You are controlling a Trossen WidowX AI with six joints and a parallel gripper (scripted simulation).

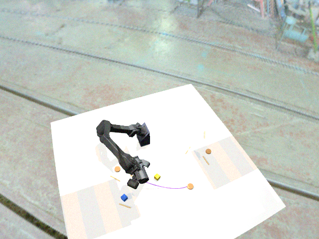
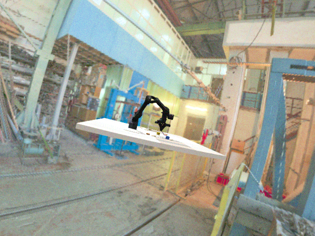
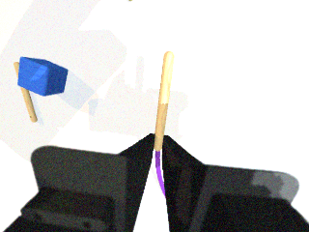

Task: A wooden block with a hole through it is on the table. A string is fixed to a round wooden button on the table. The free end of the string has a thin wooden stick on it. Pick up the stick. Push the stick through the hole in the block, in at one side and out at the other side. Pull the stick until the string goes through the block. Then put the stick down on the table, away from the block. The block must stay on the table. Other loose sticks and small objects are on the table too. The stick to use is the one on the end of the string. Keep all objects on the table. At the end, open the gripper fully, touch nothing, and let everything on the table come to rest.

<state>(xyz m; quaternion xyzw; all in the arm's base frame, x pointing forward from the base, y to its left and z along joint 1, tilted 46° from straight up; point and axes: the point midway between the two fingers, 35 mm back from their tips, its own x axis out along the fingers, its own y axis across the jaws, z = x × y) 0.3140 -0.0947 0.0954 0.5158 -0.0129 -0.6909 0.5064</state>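
Note:
My gripper [image 3: 158, 139] [image 2: 161, 130] is shut on the wooden stick [image 3: 164, 99] by its string end. The stick points away from the fingers, and the fingertips are a little above the table. The purple string [image 3: 158, 166] [image 1: 168, 187] runs from the stick's near end to a round wooden button [image 1: 190, 186]. A blue block [image 1: 124, 197] [image 2: 167, 137] [image 3: 42, 76] stands to the left of the stick in the wrist view. A yellow block [image 1: 157, 176] [image 2: 158, 133] stands beside the hand in the top view. I cannot make out a hole in either block.
A loose stick [image 1: 124, 205] [image 3: 29, 99] lies by the blue block. Another loose stick [image 1: 115, 178] and a loose button [image 1: 117, 169] lie left of the hand. A further button [image 1: 208, 151] and several sticks lie at the right. Shadow stripes cross the table [image 1: 167, 108].

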